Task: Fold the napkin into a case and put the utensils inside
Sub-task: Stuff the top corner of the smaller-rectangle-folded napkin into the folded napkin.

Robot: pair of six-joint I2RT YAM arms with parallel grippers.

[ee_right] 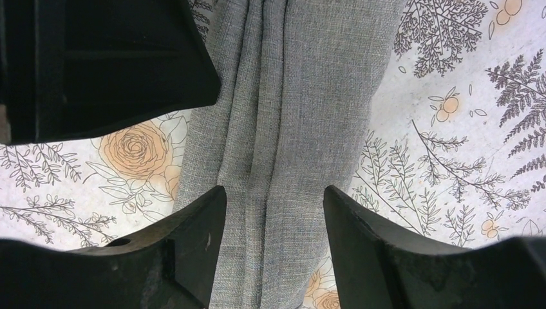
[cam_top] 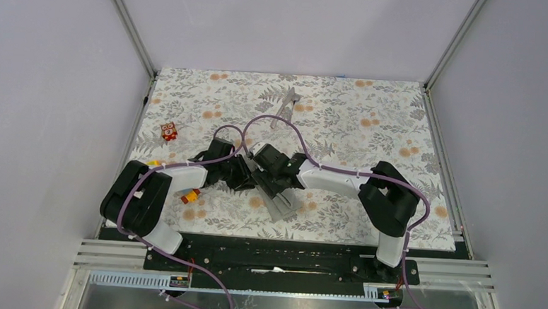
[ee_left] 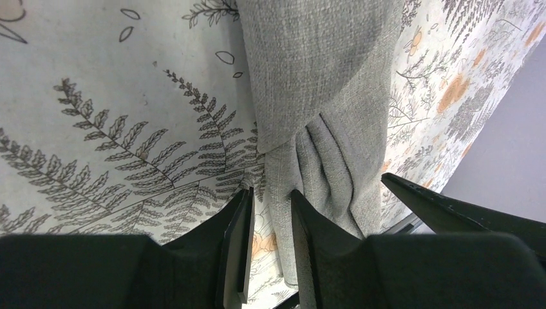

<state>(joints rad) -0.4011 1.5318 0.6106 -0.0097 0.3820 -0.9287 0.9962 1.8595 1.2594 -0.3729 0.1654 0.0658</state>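
Observation:
The grey napkin (cam_top: 281, 206) lies folded into a narrow strip on the floral tablecloth, mostly hidden under both grippers in the top view. My left gripper (ee_left: 270, 193) is low over its bunched, pleated part (ee_left: 322, 167), jaws a little apart, with the cloth's edge and some tablecloth between them. My right gripper (ee_right: 275, 193) is open wide and straddles the strip (ee_right: 302, 96) from above. In the top view the two grippers, left (cam_top: 245, 173) and right (cam_top: 270, 170), meet over the strip. The silver utensils (cam_top: 286, 105) lie together at the far middle, apart from both grippers.
A red toy block (cam_top: 168, 130) lies at the far left. Small colourful blocks (cam_top: 191, 196) lie by the left arm. The floral tablecloth (cam_top: 371, 131) covers the table, with grey walls on three sides. The left gripper's body (ee_right: 96, 58) fills the right wrist view's upper left.

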